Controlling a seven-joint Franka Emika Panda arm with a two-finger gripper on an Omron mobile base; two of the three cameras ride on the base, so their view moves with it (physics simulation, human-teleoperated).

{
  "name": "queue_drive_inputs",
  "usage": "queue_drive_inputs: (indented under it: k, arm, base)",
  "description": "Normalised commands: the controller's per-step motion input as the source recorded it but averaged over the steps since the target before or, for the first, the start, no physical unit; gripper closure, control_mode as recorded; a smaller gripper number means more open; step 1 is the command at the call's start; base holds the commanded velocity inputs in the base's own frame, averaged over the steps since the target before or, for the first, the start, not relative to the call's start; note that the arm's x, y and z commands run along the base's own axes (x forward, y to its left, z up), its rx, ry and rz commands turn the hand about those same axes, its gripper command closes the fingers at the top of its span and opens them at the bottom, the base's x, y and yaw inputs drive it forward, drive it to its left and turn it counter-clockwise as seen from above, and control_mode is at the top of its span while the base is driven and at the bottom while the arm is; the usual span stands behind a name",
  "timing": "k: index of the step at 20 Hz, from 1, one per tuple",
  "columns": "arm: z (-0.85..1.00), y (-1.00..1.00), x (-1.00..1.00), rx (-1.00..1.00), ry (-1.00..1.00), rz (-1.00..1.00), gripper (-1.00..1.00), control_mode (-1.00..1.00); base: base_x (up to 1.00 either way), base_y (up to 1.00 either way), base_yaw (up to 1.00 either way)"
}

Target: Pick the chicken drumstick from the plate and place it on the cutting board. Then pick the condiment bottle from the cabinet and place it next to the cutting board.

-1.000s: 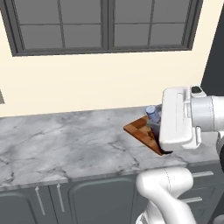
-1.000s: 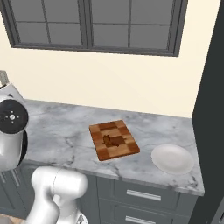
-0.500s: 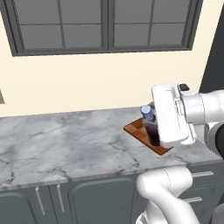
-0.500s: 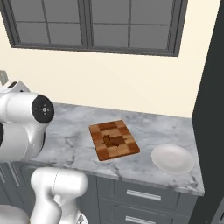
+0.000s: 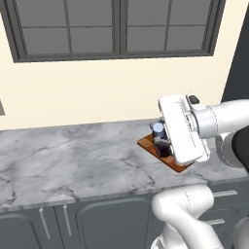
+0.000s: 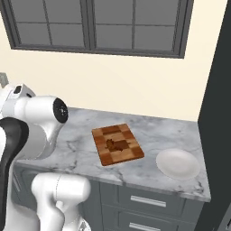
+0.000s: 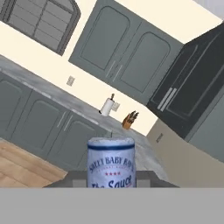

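My gripper (image 5: pixel 163 145) is shut on the condiment bottle (image 5: pixel 159 139), a dark bottle with a bluish cap, held tilted in the air in front of the cutting board's (image 5: pixel 171 161) near end. In the hand view the bottle's labelled top (image 7: pixel 111 162) sits between my fingertips (image 7: pixel 75 178). The checkered cutting board (image 6: pixel 130 151) lies on the counter with the reddish-brown chicken drumstick (image 6: pixel 116 144) on its middle. To the board's right sits the white plate (image 6: pixel 178 163), with nothing on it. The dark cabinet (image 6: pixel 221 108) rises at the right edge.
A grey marble counter (image 5: pixel 73 160) runs under a dark-framed window (image 5: pixel 116 26). Grey drawers with silver handles (image 6: pixel 144 201) sit below the counter. Across the room the hand view takes in grey cupboards (image 7: pixel 118 48), a paper towel roll (image 7: pixel 107 106) and a knife block (image 7: pixel 128 120).
The arm has swung from the right edge toward the counter's middle, carrying the bottle leftward in front of the board. Board, drumstick and plate have stayed put.
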Motion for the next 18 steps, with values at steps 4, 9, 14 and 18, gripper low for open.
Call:
queue_drive_inputs:
  k: [4,9,14,18]
  arm:
    - [-0.35,0.15,0.0,0.0,-0.12,0.06,1.0,-1.0]
    - [-0.34,0.03,0.0,0.06,-0.01,0.01,1.0,-1.0]
    - [-0.4,0.0,0.14,0.19,0.0,0.0,1.0,-1.0]
    - [-0.16,0.0,0.01,0.26,0.03,0.02,1.0,-1.0]
  base:
    - [0.0,0.0,0.0]
    - [0.0,0.0,0.0]
    - [0.0,0.0,0.0]
    - [0.0,0.0,0.0]
